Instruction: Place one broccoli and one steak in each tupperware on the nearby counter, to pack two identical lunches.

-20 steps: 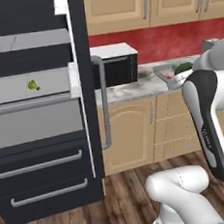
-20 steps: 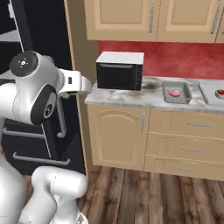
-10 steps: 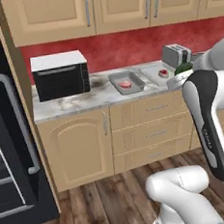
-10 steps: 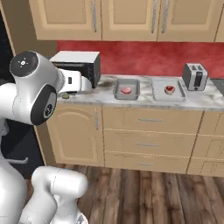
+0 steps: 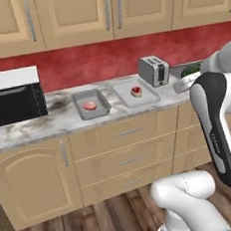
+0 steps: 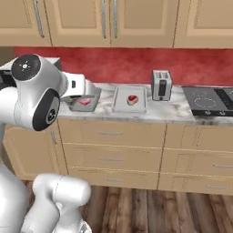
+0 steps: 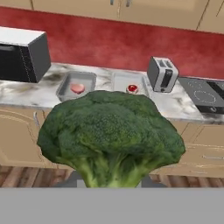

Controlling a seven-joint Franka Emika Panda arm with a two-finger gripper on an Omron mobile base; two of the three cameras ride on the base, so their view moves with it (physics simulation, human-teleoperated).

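Note:
A big green broccoli [image 7: 109, 138] sits right in front of the hand camera, with my gripper [image 5: 185, 79] shut on its stem; the fingertips are hidden behind it. In the left base view the broccoli [image 5: 188, 71] shows as a green patch beside my arm. On the counter [image 5: 48, 126] stand two tupperware. The darker tupperware [image 5: 100, 109] holds a pink steak [image 5: 89, 106]. The paler tupperware [image 5: 128, 97] holds a red steak [image 5: 136, 91]. Both lie ahead of the gripper, the dark tupperware [image 7: 65, 87] left of the pale tupperware [image 7: 124, 81].
A silver toaster [image 5: 153, 70] stands right of the trays, and a black microwave [image 5: 11, 100] at the counter's left. A black cooktop [image 6: 211, 99] lies further right. Wooden drawers [image 6: 113, 154] sit under the counter and wall cabinets [image 5: 107, 13] above.
The base has turned away from the fridge and moved along the counter, so the whole scene slid left. The broccoli stays in the shut gripper.

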